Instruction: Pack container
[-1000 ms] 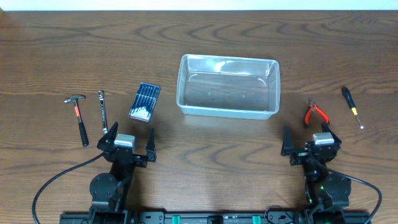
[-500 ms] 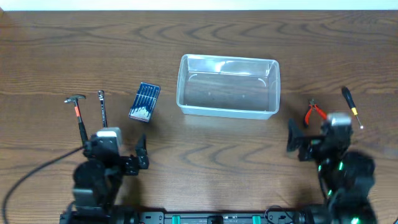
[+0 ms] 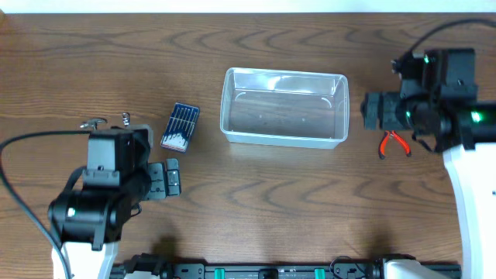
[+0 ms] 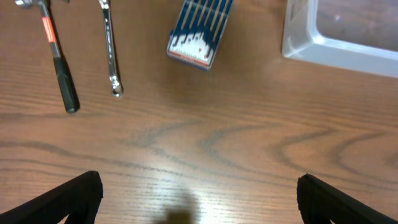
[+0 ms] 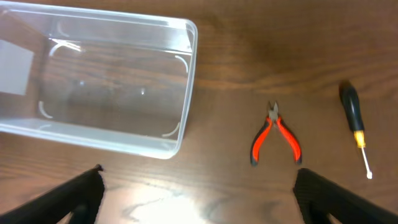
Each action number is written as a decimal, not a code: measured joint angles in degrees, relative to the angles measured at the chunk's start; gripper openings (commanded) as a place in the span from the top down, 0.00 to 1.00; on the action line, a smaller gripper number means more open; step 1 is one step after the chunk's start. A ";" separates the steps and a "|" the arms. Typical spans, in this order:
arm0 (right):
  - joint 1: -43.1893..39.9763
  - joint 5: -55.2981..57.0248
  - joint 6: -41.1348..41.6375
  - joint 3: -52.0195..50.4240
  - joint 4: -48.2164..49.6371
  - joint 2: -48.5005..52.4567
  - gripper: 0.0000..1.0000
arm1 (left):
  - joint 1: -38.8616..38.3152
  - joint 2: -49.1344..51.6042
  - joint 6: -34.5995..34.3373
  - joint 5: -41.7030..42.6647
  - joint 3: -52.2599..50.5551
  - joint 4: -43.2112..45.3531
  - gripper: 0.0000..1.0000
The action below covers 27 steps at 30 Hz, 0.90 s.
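The clear plastic container stands empty at the table's middle; it also shows in the right wrist view, and its corner shows in the left wrist view. My left gripper is open and empty, above bare wood below a blue bit case. The left wrist view shows the case, a wrench and a hammer ahead. My right gripper is open and empty, right of the container. The right wrist view shows red pliers and a screwdriver.
In the overhead view the left arm covers most of the hammer and wrench. The right arm hides the screwdriver; the pliers lie just below it. The table's far edge runs along the top.
Both arms have lifted from their rest poses at the front edge. The left moved up over the hammer and wrench. The right swung far back, beside the container's right end.
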 measured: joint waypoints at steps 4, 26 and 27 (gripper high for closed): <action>0.00 0.98 0.90 1.25 1.01 7.74 0.97 | 0.00 2.95 -0.02 0.00 0.09 -0.76 0.02; -0.33 2.03 0.55 8.22 11.98 30.99 0.99 | 0.00 5.07 0.00 0.00 0.09 -1.55 0.02; -0.33 1.57 0.28 8.33 12.81 30.99 0.99 | 0.00 5.07 -0.02 0.00 0.09 -1.73 0.02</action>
